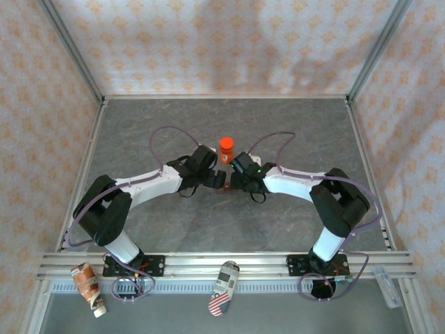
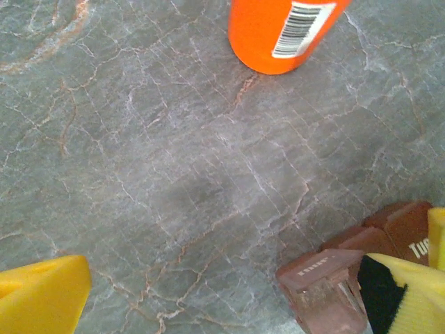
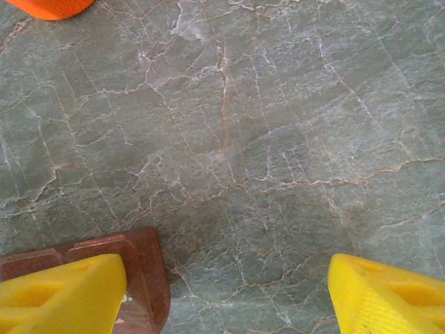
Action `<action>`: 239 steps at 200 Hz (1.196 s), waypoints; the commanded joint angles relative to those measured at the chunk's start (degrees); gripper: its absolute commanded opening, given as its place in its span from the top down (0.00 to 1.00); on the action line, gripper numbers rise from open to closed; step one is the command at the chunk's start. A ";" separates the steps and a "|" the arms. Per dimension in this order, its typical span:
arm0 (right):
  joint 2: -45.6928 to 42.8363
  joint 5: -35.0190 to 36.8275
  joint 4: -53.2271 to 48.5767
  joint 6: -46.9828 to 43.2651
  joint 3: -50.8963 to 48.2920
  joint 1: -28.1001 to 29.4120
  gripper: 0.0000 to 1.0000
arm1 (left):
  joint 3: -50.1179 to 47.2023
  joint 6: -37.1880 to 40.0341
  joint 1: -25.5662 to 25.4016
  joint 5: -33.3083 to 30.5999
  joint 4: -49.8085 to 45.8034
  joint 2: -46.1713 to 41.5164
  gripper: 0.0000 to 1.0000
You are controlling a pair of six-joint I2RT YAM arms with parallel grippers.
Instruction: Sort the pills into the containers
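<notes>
Lit softly and evenly, without glare. Dim grey shadow patches on the tabletop point(image 2: 125, 125) just ahead of and between the left fingers point(image 2: 42, 296) and the right fingers point(image 3: 62, 296). Fingers close-up, slightly blurred.

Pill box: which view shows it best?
Left wrist: the box sits at lower right, close up, with its compartments and some lettering visible. The right wrist view catches one corner at the bottom edge; the top view gives a tiny red-brown sliver.

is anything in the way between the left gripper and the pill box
Nothing visible. The left gripper is open and the pill box lies right at one of its fingers; the orange bottle stands apart, farther off on the table.
</notes>
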 commanded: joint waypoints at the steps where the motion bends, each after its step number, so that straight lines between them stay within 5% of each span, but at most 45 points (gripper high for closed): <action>1: 0.34 1.31 -2.10 0.78 -2.00 -0.15 0.23 | 1.70 1.54 1.29 -1.10 -0.50 1.41 0.00; 129: -0.07 0.87 -2.79 0.72 -1.32 -0.16 0.23 | 1.38 1.21 2.59 -0.25 1.21 4.93 0.00; 239: -6.46 0.67 -9.93 -1.65 5.53 -0.20 0.23 | -0.66 -3.89 5.39 2.22 2.71 -13.10 0.00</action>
